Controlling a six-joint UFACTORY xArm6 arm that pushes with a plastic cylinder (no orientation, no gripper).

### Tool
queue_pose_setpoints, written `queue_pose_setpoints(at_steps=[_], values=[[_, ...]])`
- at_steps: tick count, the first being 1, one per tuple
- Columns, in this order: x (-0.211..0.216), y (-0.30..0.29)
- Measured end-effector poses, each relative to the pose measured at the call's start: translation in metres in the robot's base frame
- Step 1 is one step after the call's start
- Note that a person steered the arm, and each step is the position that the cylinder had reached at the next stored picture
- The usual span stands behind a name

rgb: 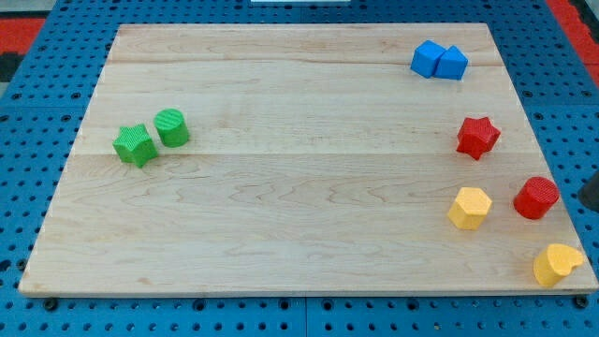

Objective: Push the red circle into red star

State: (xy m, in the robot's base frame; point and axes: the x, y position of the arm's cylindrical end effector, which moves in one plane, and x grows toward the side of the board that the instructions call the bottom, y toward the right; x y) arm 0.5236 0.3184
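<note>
The red circle (535,197) lies near the board's right edge. The red star (477,137) lies above it and to its left, with a clear gap between them. A dark shape at the view's right edge is my tip (589,203). It sits just right of the red circle, off the board's edge and not touching the circle; most of the rod is cut off by the frame.
A yellow hexagon (469,208) lies just left of the red circle. A yellow heart (556,265) is at the bottom right corner. Two blue blocks (439,61) touch at the top right. A green star (135,145) and green circle (171,127) sit at the left.
</note>
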Motion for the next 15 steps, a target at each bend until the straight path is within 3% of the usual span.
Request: queue_pose_setpoints(at_steps=[4,6,8,10,15], values=[[0.001,-0.111],[0.002,-0.13],[-0.046,-0.145],[-0.059,-0.145],[-0.054,-0.206]])
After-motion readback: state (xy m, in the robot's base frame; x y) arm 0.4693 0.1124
